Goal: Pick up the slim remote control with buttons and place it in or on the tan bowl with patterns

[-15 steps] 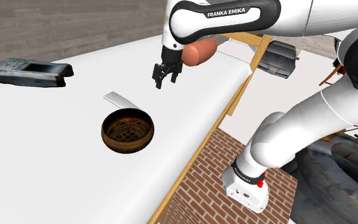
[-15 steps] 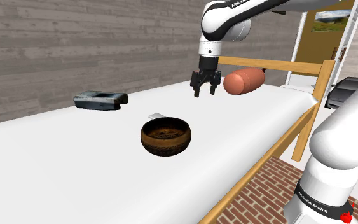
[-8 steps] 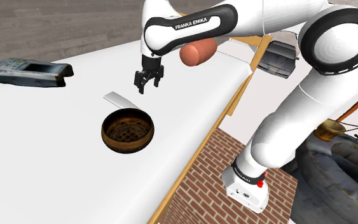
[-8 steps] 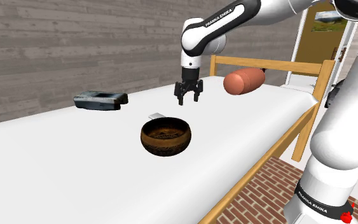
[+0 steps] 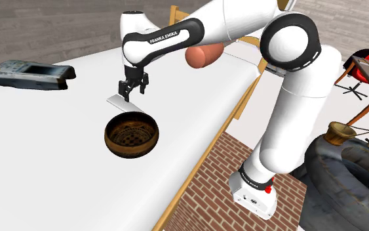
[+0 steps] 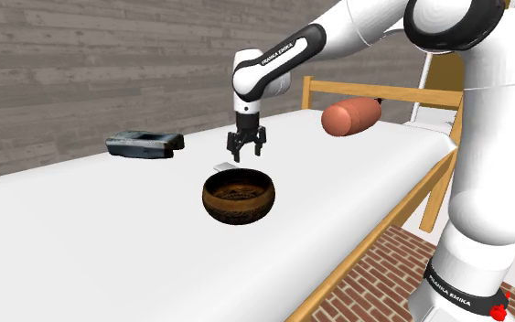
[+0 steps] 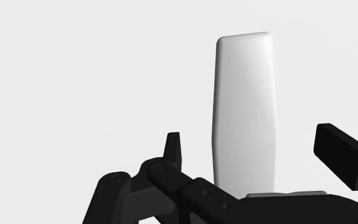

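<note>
- white surface [image 5: 58, 151] carries everything, and nothing is lifted yet.
- brown patterned bowl [image 6: 237, 209] sits empty.
- plain white remote [image 7: 244, 108] lies flat just beyond the bowl's far side.
- gripper [image 5: 129, 95] hovers over the remote, fingers wide and not touching it; grasp, lift and drop all remain.

We see a white, wood-framed bed [image 5: 52, 184]. On it lie a bowl [image 5: 131, 134], a remote [image 5: 116, 101], a handset [image 5: 31, 73] and a bolster [image 5: 202, 55].
</note>
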